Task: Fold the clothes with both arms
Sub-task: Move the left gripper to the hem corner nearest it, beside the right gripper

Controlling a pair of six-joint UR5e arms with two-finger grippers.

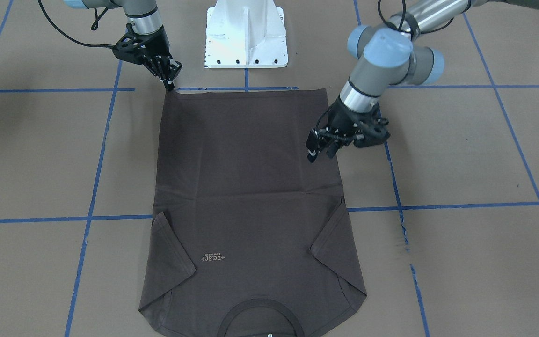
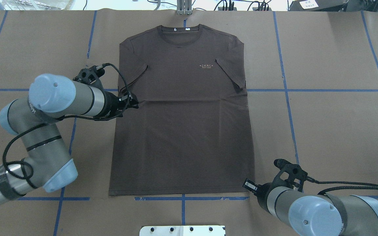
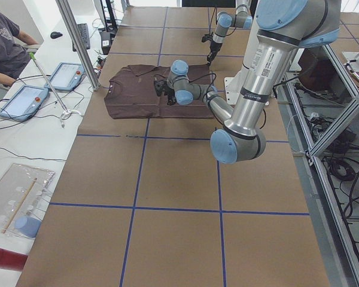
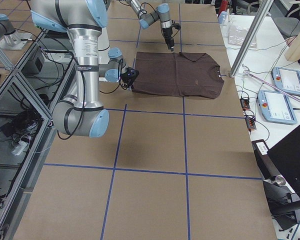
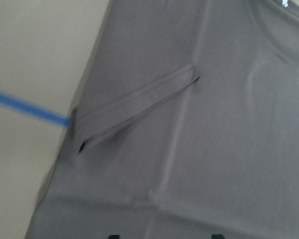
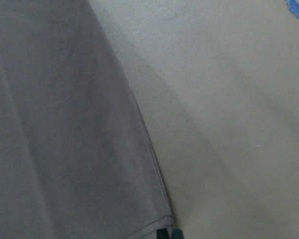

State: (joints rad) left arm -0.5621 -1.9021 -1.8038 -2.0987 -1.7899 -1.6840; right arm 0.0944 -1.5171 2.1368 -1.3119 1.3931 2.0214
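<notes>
The dark brown-grey T-shirt [image 1: 251, 187] lies flat on the brown table, front up, both sleeves folded inward, collar [image 2: 180, 30] at the far edge from the robot. My left gripper [image 1: 321, 153] is open and empty, low over the shirt's side edge about halfway down; it also shows in the overhead view [image 2: 136, 104]. The left wrist view shows the folded sleeve [image 5: 139, 107]. My right gripper [image 1: 170, 85] has its fingertips together at the hem corner nearest the base, which also shows in the right wrist view [image 6: 164, 219]. It looks pinched on that corner.
The white pedestal base [image 1: 246, 37] stands just behind the hem. Blue tape lines [image 1: 101, 140] cross the table. An operator [image 3: 3, 42] sits by tablets [image 3: 24, 101] past the far table edge. A metal post [image 3: 78, 42] stands near the collar.
</notes>
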